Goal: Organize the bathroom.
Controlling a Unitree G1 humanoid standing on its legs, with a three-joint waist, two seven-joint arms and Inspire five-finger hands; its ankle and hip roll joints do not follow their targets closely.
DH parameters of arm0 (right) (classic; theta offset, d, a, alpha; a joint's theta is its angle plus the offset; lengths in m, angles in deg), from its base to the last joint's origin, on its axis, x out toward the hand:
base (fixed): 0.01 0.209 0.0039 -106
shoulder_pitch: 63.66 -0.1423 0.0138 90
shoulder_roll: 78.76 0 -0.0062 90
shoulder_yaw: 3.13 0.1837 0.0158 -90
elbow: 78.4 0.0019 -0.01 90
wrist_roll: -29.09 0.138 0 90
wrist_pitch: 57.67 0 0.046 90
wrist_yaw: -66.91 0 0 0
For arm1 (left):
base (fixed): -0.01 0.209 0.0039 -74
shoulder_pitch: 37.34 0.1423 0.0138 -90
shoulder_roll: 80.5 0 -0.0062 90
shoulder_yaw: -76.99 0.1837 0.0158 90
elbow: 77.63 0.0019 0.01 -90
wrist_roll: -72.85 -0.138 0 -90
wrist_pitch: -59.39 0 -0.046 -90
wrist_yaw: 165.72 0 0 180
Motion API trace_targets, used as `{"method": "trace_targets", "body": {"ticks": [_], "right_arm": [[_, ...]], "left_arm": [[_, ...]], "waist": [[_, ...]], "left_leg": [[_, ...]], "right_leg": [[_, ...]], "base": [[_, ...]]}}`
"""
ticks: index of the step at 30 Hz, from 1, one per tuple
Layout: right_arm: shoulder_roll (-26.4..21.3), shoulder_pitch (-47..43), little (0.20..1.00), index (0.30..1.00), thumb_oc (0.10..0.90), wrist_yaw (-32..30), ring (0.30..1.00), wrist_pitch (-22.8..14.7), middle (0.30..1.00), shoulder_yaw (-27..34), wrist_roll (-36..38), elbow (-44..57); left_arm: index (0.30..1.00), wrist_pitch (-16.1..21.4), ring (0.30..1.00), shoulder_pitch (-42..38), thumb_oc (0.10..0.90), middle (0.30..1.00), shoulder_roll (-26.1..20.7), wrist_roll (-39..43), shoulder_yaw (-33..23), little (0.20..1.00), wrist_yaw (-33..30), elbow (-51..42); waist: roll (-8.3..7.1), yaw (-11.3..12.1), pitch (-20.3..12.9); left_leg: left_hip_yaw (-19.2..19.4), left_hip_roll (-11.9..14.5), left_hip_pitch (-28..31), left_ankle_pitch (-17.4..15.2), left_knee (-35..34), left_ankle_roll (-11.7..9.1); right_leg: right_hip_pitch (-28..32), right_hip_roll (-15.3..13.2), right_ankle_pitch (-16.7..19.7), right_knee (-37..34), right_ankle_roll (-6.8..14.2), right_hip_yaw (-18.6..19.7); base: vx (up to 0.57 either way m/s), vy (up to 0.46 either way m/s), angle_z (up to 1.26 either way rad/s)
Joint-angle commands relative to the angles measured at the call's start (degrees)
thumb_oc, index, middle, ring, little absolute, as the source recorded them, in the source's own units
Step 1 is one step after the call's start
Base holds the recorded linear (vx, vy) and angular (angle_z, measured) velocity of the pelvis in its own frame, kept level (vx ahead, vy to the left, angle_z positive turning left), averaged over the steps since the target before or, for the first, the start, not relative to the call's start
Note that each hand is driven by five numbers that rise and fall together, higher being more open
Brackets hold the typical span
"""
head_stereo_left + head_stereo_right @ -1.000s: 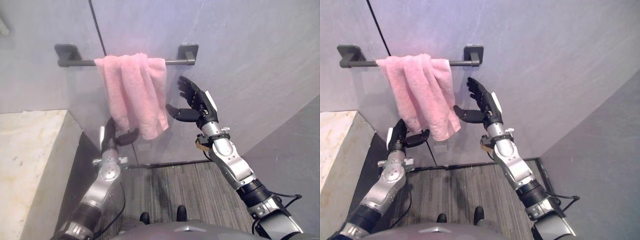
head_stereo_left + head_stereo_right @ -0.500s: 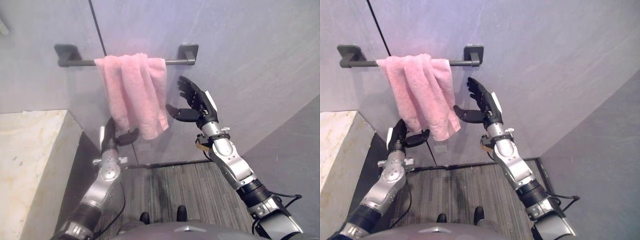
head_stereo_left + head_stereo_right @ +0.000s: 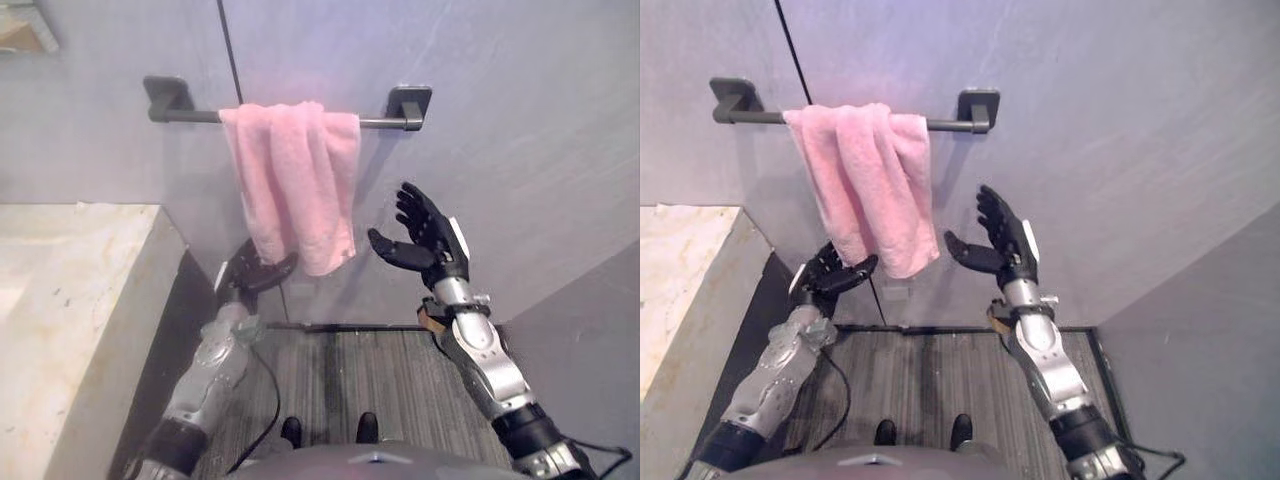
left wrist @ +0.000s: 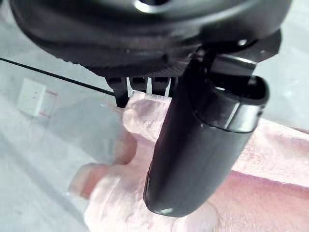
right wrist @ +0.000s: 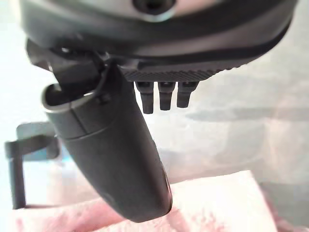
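On the grey wall we see a pink terry towel draped over a dark metal bar, our left robot hand at its lower edge, fingers spread, our right robot hand spread just beside it, a pale marble counter at left.

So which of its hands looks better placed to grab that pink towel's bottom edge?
Probably the left hand: it sits right under the pink towel, at its lower edge. The right hand is open and off to the side, apart from the cloth.
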Motion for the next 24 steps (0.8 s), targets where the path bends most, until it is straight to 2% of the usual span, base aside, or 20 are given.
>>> {"method": "trace_targets", "body": {"ticks": [1, 2, 8, 11, 16, 19, 24], "right_arm": [[0.39, -2.40, 0.900, 0.900, 0.800, 0.72, 0.900, -5.04, 0.900, 2.95, 0.26, 7.14], [0.07, -1.67, 0.900, 0.900, 0.800, 1.09, 0.900, -4.89, 0.900, 2.74, -2.55, 7.30], [-1.89, -4.39, 0.900, 0.900, 0.800, 0.16, 0.900, -5.63, 0.900, 2.13, -4.35, 7.33], [-3.12, -5.83, 0.900, 0.900, 0.800, -0.23, 0.900, -5.30, 0.900, 2.37, -4.62, 8.48], [-4.57, -7.72, 0.900, 0.900, 0.800, -0.46, 0.900, -4.12, 0.900, 2.54, -7.74, 10.90], [-4.65, -8.73, 0.900, 0.900, 0.800, -0.32, 0.900, -3.44, 0.900, 2.69, -7.97, 11.59], [-3.84, -10.21, 0.900, 0.900, 0.800, 2.11, 0.900, -1.39, 0.900, 1.86, -7.83, 13.82]], "left_arm": [[0.900, 5.11, 0.900, -2.91, 0.800, 0.900, -1.80, -3.56, -0.16, 0.900, 2.31, -6.73], [0.900, 5.28, 0.900, -2.94, 0.800, 0.900, -2.39, -6.75, 0.78, 0.900, 2.64, -7.53], [0.900, 7.02, 0.900, -4.72, 0.800, 0.900, -4.18, -14.93, 2.36, 0.900, -0.18, -7.95], [0.900, 7.49, 0.900, -6.07, 0.800, 0.900, -5.55, -16.75, 1.53, 0.900, 0.27, -9.07], [0.900, 8.17, 0.900, -10.42, 0.800, 0.900, -7.52, -20.01, -0.60, 0.900, -2.56, -12.22], [0.900, 7.28, 0.900, -12.18, 0.800, 0.900, -7.58, -19.47, -1.05, 0.900, -3.16, -13.14], [0.900, 6.90, 0.900, -13.45, 0.800, 0.900, -7.13, -24.05, -1.78, 0.900, -5.69, -15.67]], "waist": [[-0.56, -0.26, -1.19], [-0.75, -0.36, -1.84], [-1.19, -0.06, -2.48], [-1.14, 0.16, -2.66], [-0.84, 0.07, -3.09], [-0.75, -0.05, -3.34], [-0.61, -0.11, -3.61]], "left_leg": [[1.82, -0.18, -0.65, 0.69, 0.13, 0.57], [1.15, -0.34, -1.00, 0.67, 0.13, 0.49], [0.99, -0.63, -0.60, 0.27, 0.13, 0.47], [1.40, -0.58, -0.23, -0.19, 0.13, 0.50], [1.64, -0.64, 0.12, -0.51, 0.13, 0.62], [1.52, -0.66, 0.20, -0.57, 0.13, 0.55], [1.70, -0.50, 0.38, -0.90, 0.13, 0.41]], "right_leg": [[2.74, 1.68, -1.02, -0.28, 0.96, -2.19], [2.38, 1.69, -1.16, -0.28, 1.14, -2.45], [2.61, 1.44, -1.29, -0.28, 1.46, -2.56], [2.90, 1.20, -1.53, -0.28, 1.55, -2.66], [3.24, 1.08, -1.77, -0.28, 1.70, -2.62], [3.25, 1.13, -1.80, -0.28, 1.78, -2.57], [3.40, 1.20, -2.18, -0.28, 1.75, -2.35]], "base": [[0.03, -0.005, 0.04], [0.02, -0.009, 0.09], [0.03, 0.011, 0.11], [0.01, 0.010, 0.01], [0.01, 0.003, 0.01], [0.02, 0.000, 0.03], [0.01, -0.002, 0.00]]}}
